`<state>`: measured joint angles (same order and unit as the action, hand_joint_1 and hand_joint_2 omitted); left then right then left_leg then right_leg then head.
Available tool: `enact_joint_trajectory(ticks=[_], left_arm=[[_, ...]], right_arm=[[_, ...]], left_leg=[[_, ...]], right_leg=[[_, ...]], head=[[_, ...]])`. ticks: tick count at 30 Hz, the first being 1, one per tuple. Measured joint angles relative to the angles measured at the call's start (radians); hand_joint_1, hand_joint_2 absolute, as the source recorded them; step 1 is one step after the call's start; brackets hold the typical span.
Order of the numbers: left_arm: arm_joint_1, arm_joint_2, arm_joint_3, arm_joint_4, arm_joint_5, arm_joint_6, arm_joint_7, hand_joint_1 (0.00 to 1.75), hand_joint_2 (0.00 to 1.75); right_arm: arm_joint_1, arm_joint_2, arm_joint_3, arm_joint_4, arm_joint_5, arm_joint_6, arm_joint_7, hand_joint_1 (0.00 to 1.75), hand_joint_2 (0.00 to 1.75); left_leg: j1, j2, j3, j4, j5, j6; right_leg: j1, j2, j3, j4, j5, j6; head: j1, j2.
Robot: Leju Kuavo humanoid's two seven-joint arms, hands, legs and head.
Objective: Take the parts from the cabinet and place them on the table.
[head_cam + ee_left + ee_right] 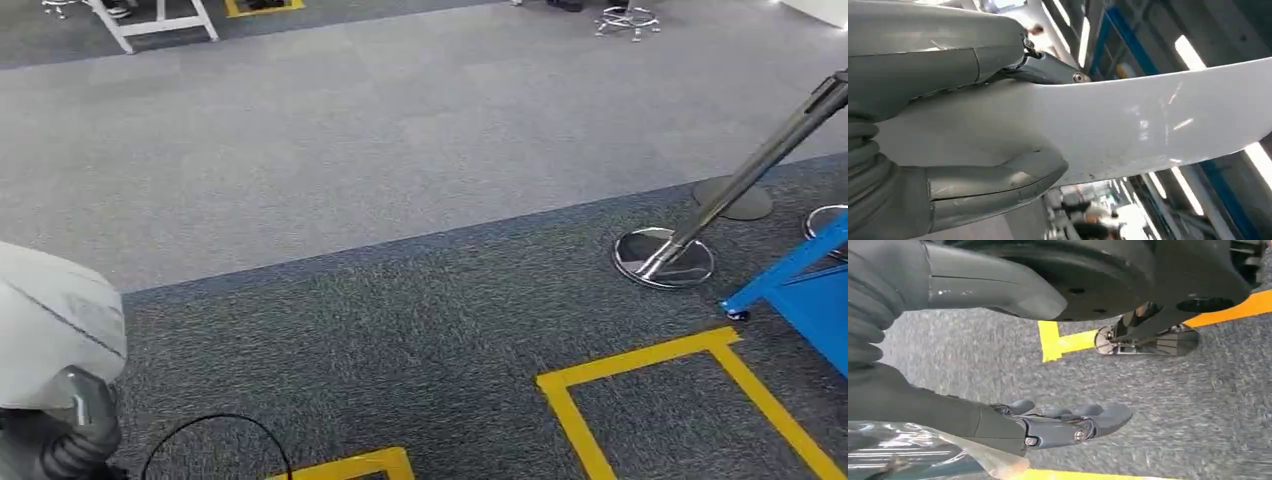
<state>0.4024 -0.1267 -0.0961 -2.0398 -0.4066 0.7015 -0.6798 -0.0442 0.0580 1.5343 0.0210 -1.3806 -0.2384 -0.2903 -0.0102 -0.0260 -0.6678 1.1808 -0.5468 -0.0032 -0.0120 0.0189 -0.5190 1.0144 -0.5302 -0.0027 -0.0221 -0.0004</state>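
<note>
I have the robot out on the carpet (pixel 400 200), between stations by the look of it: the head view looks down at grey floor, yellow floor tape (pixel 640 375), a chrome stanchion base (pixel 663 257) and the corner of a blue frame (pixel 800 290) at the right. Neither cabinet nor worktop is ahead of me, so I judge this to be the carrying leg of the task.

The part is in my left hand (pixel 948 150). In the left wrist view it reads as a broad white curved panel (pixel 1148 125), with the thick thumb (pixel 998 182) wrapped across one face and the fingers (pixel 1048 70) behind the other edge, so the hand is clamped on it. Holding it near one end leaves most of the panel jutting out, which I think keeps it clear of the body while walking.

My right hand (pixel 998 415) hangs over the carpet, fingers (pixel 1083 422) stretched out nearly straight and grasping nothing. A crinkled clear plastic sheet (pixel 908 450) lies beside the wrist; I cannot tell what it belongs to.
</note>
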Motion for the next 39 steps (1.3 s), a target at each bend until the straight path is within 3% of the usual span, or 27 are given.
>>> enact_joint_trajectory(ticks=[1, 9, 13, 14, 15, 16, 17, 18, 19, 20, 21, 22, 23, 24, 25, 26, 29, 30, 31, 32, 34, 35, 36, 37, 38, 39], left_arm=[[0.000, -0.004, 0.007, -0.003, 0.000, 0.000, 0.000, 1.75, 1.75], [0.000, -0.004, 0.007, -0.003, 0.000, 0.000, 0.000, 1.75, 1.75], [0.000, -0.010, 0.011, -0.005, 0.000, 0.000, 0.000, 1.75, 1.75], [0.001, -0.024, 0.029, -0.014, 0.002, 0.000, 0.000, 1.75, 1.75], [0.001, -0.029, 0.035, -0.017, 0.001, 0.000, 0.000, 1.75, 1.75], [0.001, -0.039, 0.046, -0.027, 0.001, 0.000, 0.000, 1.75, 1.75], [-0.004, -0.065, 0.070, -0.050, 0.001, 0.000, 0.000, 1.75, 1.75], [-0.001, -0.088, 0.101, -0.070, 0.009, 0.000, 0.000, 1.75, 1.75], [-0.007, -0.131, 0.137, -0.110, 0.007, 0.000, 0.000, 1.75, 1.75], [-0.007, -0.137, 0.142, -0.114, 0.007, 0.000, 0.000, 1.75, 1.75], [-0.007, -0.142, 0.147, -0.118, 0.007, 0.000, 0.000, 1.75, 1.75], [-0.007, -0.146, 0.153, -0.121, 0.007, 0.000, 0.000, 1.75, 1.75], [-0.007, -0.150, 0.158, -0.125, 0.007, 0.000, 0.000, 1.75, 1.75], [-0.007, -0.151, 0.160, -0.127, 0.007, 0.000, 0.000, 1.75, 1.75], [-0.007, -0.154, 0.161, -0.130, 0.006, 0.000, 0.000, 1.75, 1.75], [-0.009, -0.156, 0.164, -0.132, 0.006, 0.000, 0.000, 1.75, 1.75], [-0.007, -0.163, 0.172, -0.140, -0.010, 0.000, 0.000, 1.75, 1.75], [-0.008, -0.166, 0.178, -0.144, -0.026, 0.000, 0.000, 1.75, 1.75], [-0.009, -0.169, 0.183, -0.149, -0.042, 0.000, 0.000, 1.75, 1.75], [-0.013, -0.170, 0.185, -0.153, -0.052, 0.000, 0.000, 1.75, 1.75], [-0.018, -0.177, 0.186, -0.161, -0.063, 0.000, 0.000, 1.75, 1.75], [-0.018, -0.179, 0.189, -0.164, -0.064, 0.000, 0.000, 1.75, 1.75], [-0.018, -0.181, 0.192, -0.167, -0.065, 0.000, 0.000, 1.75, 1.75], [-0.018, -0.182, 0.195, -0.171, -0.068, 0.000, 0.000, 1.75, 1.75], [-0.018, -0.185, 0.199, -0.175, -0.071, 0.000, 0.000, 1.75, 1.75], [-0.018, -0.185, 0.201, -0.181, -0.073, 0.000, 0.000, 1.75, 1.75]], right_arm=[[0.001, 0.000, 0.001, 0.000, 0.001, -0.003, 0.001, 0.00, 1.75], [0.001, 0.000, 0.001, 0.000, 0.001, -0.003, 0.001, 0.00, 1.75], [0.003, 0.000, 0.001, 0.000, 0.002, -0.004, 0.002, 0.00, 1.75], [0.004, 0.000, 0.002, 0.001, 0.005, -0.007, 0.004, 0.00, 1.75], [0.004, 0.000, 0.003, 0.001, 0.006, -0.008, 0.005, 0.00, 1.75], [0.003, 0.000, 0.003, 0.002, 0.009, -0.010, 0.006, 0.00, 1.75], [0.000, 0.000, 0.003, 0.003, 0.013, -0.027, 0.012, 0.00, 1.75], [-0.004, 0.015, 0.003, 0.004, 0.010, -0.075, 0.023, 0.00, 1.75], [-0.010, 0.027, 0.003, 0.005, 0.012, -0.089, 0.028, 0.00, 1.75], [-0.009, 0.027, 0.003, 0.005, 0.013, -0.089, 0.030, 0.00, 1.75], [-0.008, 0.028, 0.003, 0.005, 0.013, -0.090, 0.033, 0.00, 1.75], [-0.006, 0.028, 0.003, 0.005, 0.014, -0.090, 0.033, 0.00, 1.75], [-0.005, 0.028, 0.003, 0.005, 0.014, -0.090, 0.033, 0.00, 1.75], [-0.005, 0.028, 0.003, 0.005, 0.014, -0.090, 0.033, 0.00, 1.75], [-0.006, 0.030, 0.003, 0.005, 0.015, -0.090, 0.032, 0.00, 1.75], [-0.006, 0.034, 0.003, 0.005, 0.016, -0.090, 0.032, 0.00, 1.75], [-0.005, 0.035, 0.003, 0.005, 0.018, -0.090, 0.034, 0.00, 1.75], [-0.005, 0.037, 0.003, 0.005, 0.019, -0.090, 0.035, 0.00, 1.75], [-0.006, 0.037, 0.003, 0.007, 0.021, -0.090, 0.036, 0.00, 1.75], [-0.004, 0.037, 0.003, 0.008, 0.023, -0.090, 0.037, 0.00, 1.75], [0.000, 0.037, 0.003, 0.010, 0.026, -0.090, 0.037, 0.00, 1.75], [0.002, 0.037, 0.003, 0.010, 0.028, -0.090, 0.037, 0.00, 1.75], [0.003, 0.037, 0.003, 0.010, 0.029, -0.090, 0.037, 0.00, 1.75], [0.004, 0.037, 0.003, 0.010, 0.029, -0.090, 0.038, 0.00, 1.75], [0.004, 0.037, 0.003, 0.010, 0.030, -0.090, 0.038, 0.00, 1.75], [0.004, 0.037, 0.003, 0.010, 0.030, -0.091, 0.038, 0.00, 1.75]], left_leg=[[0.002, 0.006, -0.020, 0.045, -0.020, -0.002], [0.002, 0.006, -0.020, 0.045, -0.020, -0.002], [0.004, 0.010, -0.042, 0.092, -0.039, -0.005], [0.010, 0.014, -0.072, 0.161, -0.054, -0.009], [0.012, 0.015, -0.068, 0.155, -0.045, -0.010], [0.013, 0.020, -0.032, 0.085, 0.003, -0.010], [-0.006, 0.117, 0.088, -0.144, 0.063, 0.005], [-0.007, 0.073, 0.081, -0.149, 0.068, 0.028], [0.005, 0.018, 0.097, -0.169, 0.084, 0.052], [0.004, 0.004, 0.097, -0.169, 0.084, 0.052], [0.004, -0.009, 0.099, -0.168, 0.084, 0.052], [0.004, -0.023, 0.101, -0.168, 0.084, 0.052], [0.005, -0.038, 0.102, -0.167, 0.083, 0.051], [0.007, -0.052, 0.103, -0.163, 0.081, 0.048], [0.007, -0.060, 0.097, -0.159, 0.079, 0.043], [-0.002, -0.073, 0.086, -0.140, 0.074, 0.036], [0.008, -0.108, 0.075, -0.150, 0.086, 0.017], [0.008, -0.107, 0.074, -0.142, 0.082, 0.015], [0.003, -0.049, 0.067, -0.122, 0.064, 0.010], [0.004, -0.016, 0.046, -0.074, 0.030, 0.004], [0.009, 0.011, -0.027, 0.088, -0.052, -0.005], [0.010, 0.013, -0.053, 0.148, -0.072, -0.007], [0.012, 0.014, -0.058, 0.162, -0.067, -0.009], [0.014, 0.015, -0.039, 0.130, -0.038, -0.009], [0.014, 0.022, 0.001, 0.055, 0.005, -0.008], [0.014, 0.041, 0.053, -0.045, 0.050, -0.004]], right_leg=[[0.001, -0.009, 0.000, 0.000, -0.001, -0.001], [0.001, -0.009, 0.000, 0.000, -0.001, -0.001], [0.002, -0.019, -0.001, 0.000, -0.001, -0.002], [0.003, -0.047, -0.001, 0.000, -0.003, -0.003], [0.003, -0.054, 0.000, 0.000, -0.004, -0.003], [0.003, -0.071, 0.002, 0.000, -0.006, -0.002], [0.013, -0.101, 0.011, 0.002, -0.017, 0.012], [0.013, -0.139, 0.026, -0.012, -0.019, 0.029], [0.012, -0.013, -0.110, 0.271, -0.157, 0.041], [0.013, -0.011, -0.141, 0.320, -0.160, 0.043], [0.012, -0.010, -0.146, 0.312, -0.137, 0.043], [0.012, -0.010, -0.133, 0.268, -0.099, 0.042], [0.010, -0.005, -0.102, 0.187, -0.047, 0.042], [0.006, 0.018, -0.062, 0.088, 0.006, 0.044], [-0.002, 0.073, -0.043, 0.029, 0.022, 0.047], [-0.008, 0.094, -0.031, 0.001, 0.011, 0.042], [0.003, 0.060, -0.026, 0.011, 0.015, 0.021], [-0.005, 0.044, -0.025, 0.005, 0.018, 0.014], [-0.004, 0.032, -0.023, 0.004, 0.018, 0.008], [-0.003, 0.019, -0.022, 0.004, 0.017, 0.004], [0.001, -0.016, -0.023, 0.004, 0.014, 0.000], [0.002, -0.031, -0.023, 0.005, 0.012, -0.001], [0.002, -0.046, -0.022, 0.005, 0.011, -0.001], [0.002, -0.060, -0.020, 0.005, 0.009, 0.000], [0.002, -0.072, -0.017, 0.005, 0.007, 0.000], [0.003, -0.082, -0.012, 0.005, 0.004, 0.003]], head=[[0.000, 0.000], [0.000, 0.000], [-0.001, 0.000], [-0.001, 0.000], [-0.001, 0.000], [-0.001, 0.000], [-0.001, 0.000], [0.000, 0.000], [0.011, 0.000], [0.011, 0.000], [0.011, 0.000], [0.012, 0.000], [0.011, 0.000], [0.012, 0.000], [0.014, 0.000], [0.016, 0.000], [0.012, 0.000], [0.013, 0.000], [0.008, 0.000], [-0.001, 0.000], [-0.002, 0.000], [-0.002, 0.000], [-0.002, 0.000], [-0.002, 0.000], [-0.002, 0.000], [-0.002, 0.000]])
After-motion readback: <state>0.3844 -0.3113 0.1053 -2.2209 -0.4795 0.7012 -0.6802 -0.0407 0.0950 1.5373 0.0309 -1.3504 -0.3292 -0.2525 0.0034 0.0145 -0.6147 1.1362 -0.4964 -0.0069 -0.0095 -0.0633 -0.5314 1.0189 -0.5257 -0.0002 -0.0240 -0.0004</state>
